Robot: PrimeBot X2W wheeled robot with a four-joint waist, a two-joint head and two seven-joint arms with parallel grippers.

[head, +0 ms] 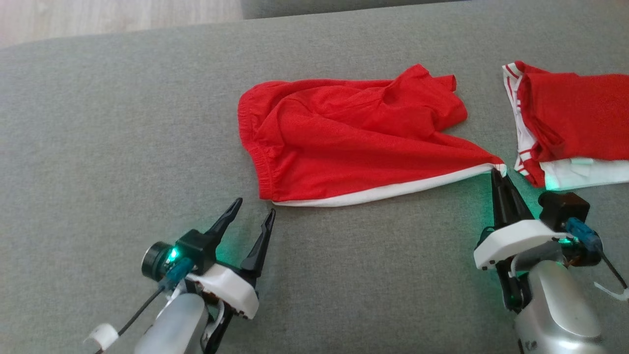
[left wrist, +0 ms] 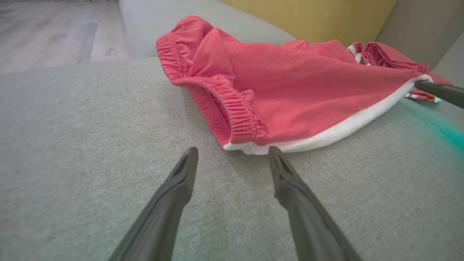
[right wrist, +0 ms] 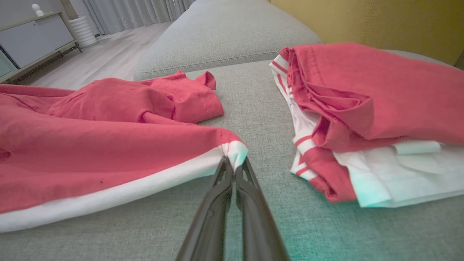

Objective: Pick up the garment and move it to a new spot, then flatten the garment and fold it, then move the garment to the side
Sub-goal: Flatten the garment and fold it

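Right gripper [head: 496,172]: fingers pinched together on the corner of the red shorts [head: 344,142], clamping the tip of the white hem band [head: 383,192]. In the right wrist view the two fingertips [right wrist: 226,174] meet around a small bunched white tuft of that corner, and the fabric is pulled into a taut point there. The gripper sits at 4 o'clock of the shorts in the head view.

Left gripper [head: 255,206]: fingers spread wide, nothing between them, touching no cloth. In the left wrist view the tips [left wrist: 191,154] sit just short of the near waistband corner, low over the cushion. It is at 7 o'clock of the shorts in the head view.

The red shorts lie mid-frame on the grey sofa cushion [head: 98,123], partly spread and still wrinkled. The elastic waistband [head: 255,147] is at 9 o'clock, and a rumpled leg is bunched at 1 o'clock. The hem band runs along the 6 o'clock edge to the held corner.

A folded pile [head: 575,118] of red and white clothes is at 3 o'clock of the shorts, near the held corner but apart from it.

Wood floor [head: 98,19] is at 11 o'clock beyond the cushion edge. A yellow backrest [right wrist: 362,21] is at 1 o'clock in the right wrist view.
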